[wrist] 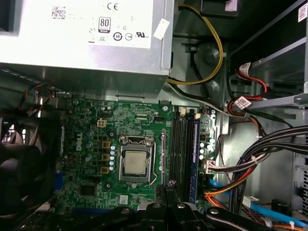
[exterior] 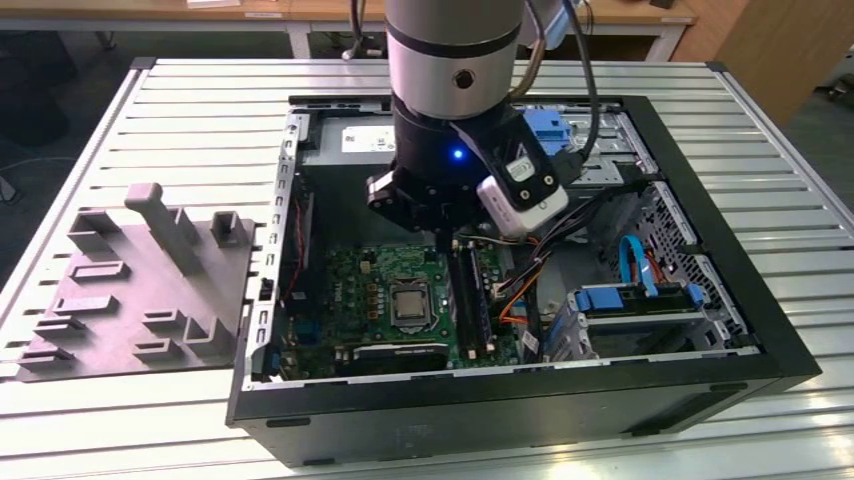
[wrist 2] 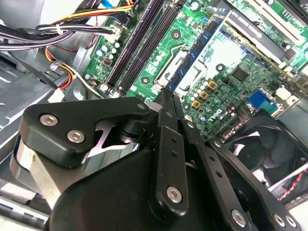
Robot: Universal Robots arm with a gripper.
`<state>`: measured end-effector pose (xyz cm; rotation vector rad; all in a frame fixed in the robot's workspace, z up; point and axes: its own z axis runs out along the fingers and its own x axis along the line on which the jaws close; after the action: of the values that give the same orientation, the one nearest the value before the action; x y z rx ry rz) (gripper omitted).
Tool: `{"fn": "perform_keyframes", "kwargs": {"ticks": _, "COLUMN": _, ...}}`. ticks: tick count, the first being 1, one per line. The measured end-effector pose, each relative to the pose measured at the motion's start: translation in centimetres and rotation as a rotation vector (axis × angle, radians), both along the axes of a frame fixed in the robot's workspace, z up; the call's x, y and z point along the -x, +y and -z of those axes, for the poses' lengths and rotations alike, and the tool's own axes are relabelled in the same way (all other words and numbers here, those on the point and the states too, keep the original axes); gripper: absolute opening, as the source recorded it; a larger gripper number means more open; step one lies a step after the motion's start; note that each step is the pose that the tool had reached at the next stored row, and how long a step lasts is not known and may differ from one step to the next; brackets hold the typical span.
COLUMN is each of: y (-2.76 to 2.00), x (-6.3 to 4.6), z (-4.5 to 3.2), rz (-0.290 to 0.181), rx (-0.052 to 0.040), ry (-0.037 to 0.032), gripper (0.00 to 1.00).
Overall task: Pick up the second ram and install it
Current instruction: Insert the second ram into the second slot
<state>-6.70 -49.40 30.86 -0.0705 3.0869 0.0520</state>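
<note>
Exterior view: the open computer case [exterior: 507, 410] lies on a slatted table [exterior: 200, 110] with the motherboard [exterior: 354, 285] inside, and the arm [exterior: 454, 50] reaches straight down into it. In the second wrist view the gripper [wrist 2: 166, 96] is clenched on the second ram [wrist 2: 197, 50], held over the board between the CPU socket [wrist: 134, 161] and the memory slots [wrist: 180, 149].

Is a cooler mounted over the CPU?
No: in the first wrist view the processor sits bare on the motherboard, with its metal lid uncovered.
</note>
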Motion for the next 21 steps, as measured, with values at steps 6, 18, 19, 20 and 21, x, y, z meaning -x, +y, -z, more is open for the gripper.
{"fn": "perform_keyframes", "kwargs": {"ticks": 6, "y": 0.0, "x": 0.0, "z": 0.53, "rz": 0.0, "rx": -0.0075, "ry": -0.0015, "gripper": 0.11}}
{"fn": "perform_keyframes", "kwargs": {"ticks": 18, "y": 0.0, "x": -0.9, "z": 2.14, "rz": 0.021, "rx": -0.0135, "ry": -0.0016, "gripper": 0.11}}
{"fn": "perform_keyframes", "kwargs": {"ticks": 19, "y": 0.0, "x": -0.9, "z": 2.22, "rz": 0.023, "rx": -0.0135, "ry": -0.0016, "gripper": 0.11}}
{"fn": "perform_keyframes", "kwargs": {"ticks": 20, "y": 0.0, "x": -1.0, "z": 2.34, "rz": 0.024, "rx": -0.0135, "ry": -0.0016, "gripper": 0.11}}
{"fn": "perform_keyframes", "kwargs": {"ticks": 21, "y": 0.0, "x": -1.0, "z": 2.52, "rz": 0.026, "rx": -0.0147, "ry": -0.0016, "gripper": 0.11}}
